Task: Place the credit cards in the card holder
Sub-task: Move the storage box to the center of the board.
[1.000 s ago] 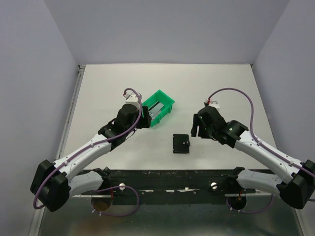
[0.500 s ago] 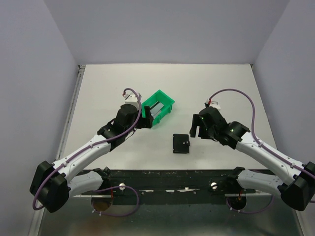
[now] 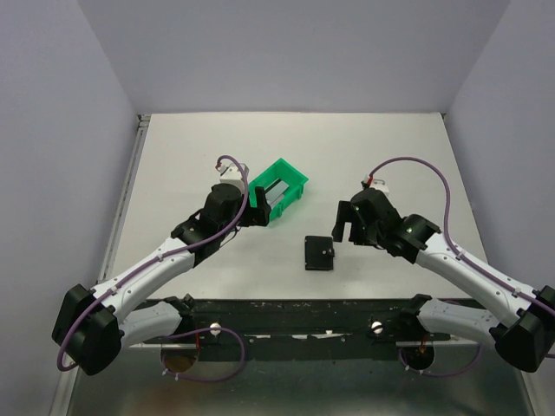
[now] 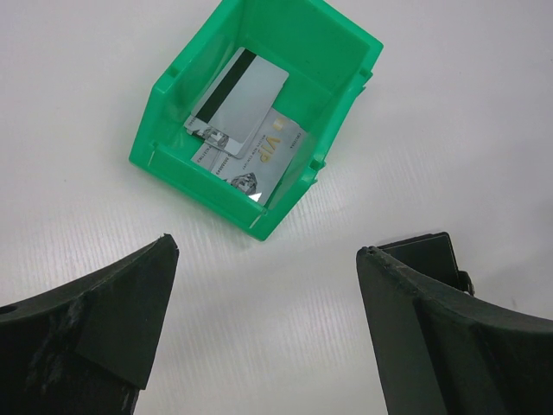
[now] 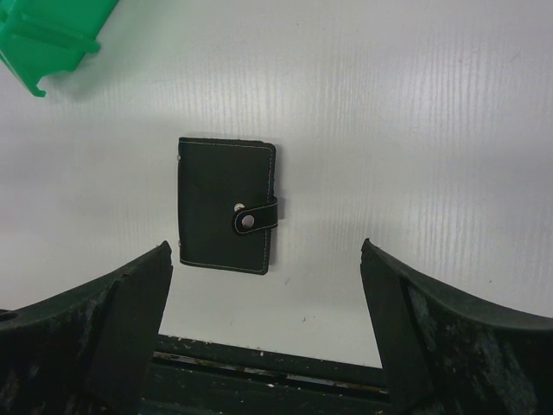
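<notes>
1. The credit cards lie flat in an overlapping stack inside the green bin. The top one is silvery-grey with its black magnetic stripe face up, and the one under it is printed "VIP".
2. The cards' long axis follows the bin's long axis. In the top view it runs diagonally from near-left to far-right.
3. The card holder lies closed and flat on the table, near the front edge, apart from the bin and to its right.
4. The holder's strap wraps over its right edge and the snap stud faces up. Its long axis runs roughly near-far.
5. The left gripper hovers just short of the bin's near wall, pointing into it. Its jaws are spread wide, gripping nothing.
6. The left arm reaches diagonally from its base toward the table centre, with the wrist angled down.
7. The right gripper hangs above the holder's far end, offset to its right in the top view. Its jaws are released, wider than the holder, and not touching it.
8. The right arm reaches in from the right, elbow out, with the wrist tipped downward.
</notes>
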`<state>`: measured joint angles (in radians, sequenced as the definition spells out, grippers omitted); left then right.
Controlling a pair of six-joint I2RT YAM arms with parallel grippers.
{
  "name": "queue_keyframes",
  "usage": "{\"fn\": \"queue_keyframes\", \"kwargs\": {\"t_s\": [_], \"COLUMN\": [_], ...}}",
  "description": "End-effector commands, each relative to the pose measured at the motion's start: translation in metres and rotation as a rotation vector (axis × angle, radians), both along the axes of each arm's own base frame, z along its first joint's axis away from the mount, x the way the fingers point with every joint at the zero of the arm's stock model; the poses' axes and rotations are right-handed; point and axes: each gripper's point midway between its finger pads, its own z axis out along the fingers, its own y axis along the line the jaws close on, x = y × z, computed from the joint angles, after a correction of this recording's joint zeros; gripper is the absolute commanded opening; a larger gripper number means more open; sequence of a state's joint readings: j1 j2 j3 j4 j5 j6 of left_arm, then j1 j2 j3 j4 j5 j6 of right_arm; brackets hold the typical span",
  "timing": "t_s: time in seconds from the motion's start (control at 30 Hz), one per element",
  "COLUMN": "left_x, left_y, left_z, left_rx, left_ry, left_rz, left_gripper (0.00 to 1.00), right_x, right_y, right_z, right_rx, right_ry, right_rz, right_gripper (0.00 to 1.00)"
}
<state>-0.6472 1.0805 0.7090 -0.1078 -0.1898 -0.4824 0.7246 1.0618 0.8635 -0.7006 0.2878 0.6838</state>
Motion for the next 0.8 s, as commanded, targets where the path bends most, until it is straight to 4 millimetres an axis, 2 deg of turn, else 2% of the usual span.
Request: {"fn": "queue_keyframes", "kwargs": {"t_s": [0.0,0.53,0.77], "left_x": [0.000,-0.001,-0.002], "left_y": [0.003,0.003,0.003], "left_z": [0.011,0.013,0.016], "left_rx": [-0.012,-0.020,-0.023], "left_ry": [-0.017,-0.021,-0.026], "left_rz": [0.008,0.005,0.006], "left_gripper": [0.99,0.99,0.99], "right_x": [-0.003,-0.001,0.002], "right_y": [-0.001,0.009,0.012], "right_z": [-0.002,-0.002,0.004], "right_rx": [0.019,0.069,0.128], "right_ry": [0.002,-0.011,-0.071], "right_rz": [-0.014,0.012,0.012], "right_gripper": [0.97,0.97,0.97]}}
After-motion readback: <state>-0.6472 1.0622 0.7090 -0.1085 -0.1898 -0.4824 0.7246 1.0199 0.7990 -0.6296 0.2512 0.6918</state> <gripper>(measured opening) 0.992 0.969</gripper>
